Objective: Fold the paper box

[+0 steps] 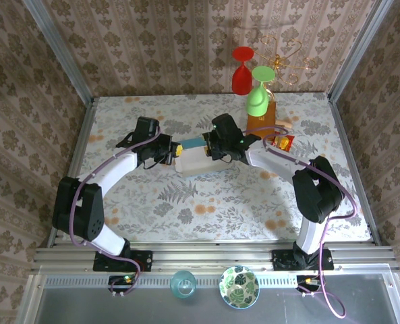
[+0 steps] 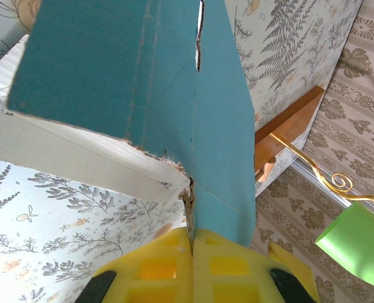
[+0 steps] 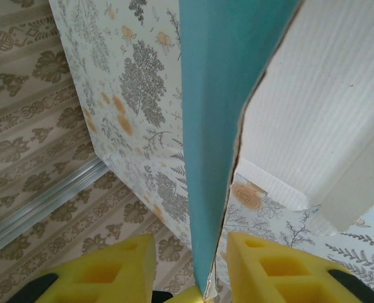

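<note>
Thin cardboard, sky-blue on one face and ribbed white on the other, makes up the paper box (image 1: 196, 164). It sits partly folded at the middle of the table (image 1: 186, 209), between the two arms.

In the left wrist view the box (image 2: 142, 69) shows a blue panel with straight creases, a short slit near the top, and a ragged, torn corner where a white flap meets it. The left gripper (image 2: 192, 243) has its yellow lattice pads (image 2: 155, 265) pressed together, pinching the lower edge of that blue panel.

The right gripper (image 3: 192, 246) has its yellow fingers (image 3: 268, 268) apart. A blue wall of the box (image 3: 212, 95) runs down between them with a clear gap on one side. Whether the other finger touches the card I cannot tell.

The tablecloth is printed with grey ferns and orange blossoms. From above, the wrists cover much of the box, so its full outline is hard to make out, and both wrist views cut it off at the frame edges.

At the far right stand two goblets, one red (image 1: 242, 67) and one green (image 1: 257, 98). With them are one brown-orange block (image 1: 267, 115) and a gold wire stand (image 1: 287, 50). A small red and yellow packet (image 1: 284, 142) lies just nearer, its print too small to read.

Two bowls sit at the near edge, one of bluish glass (image 1: 183, 283) and one leaf-patterned (image 1: 239, 287).
</note>
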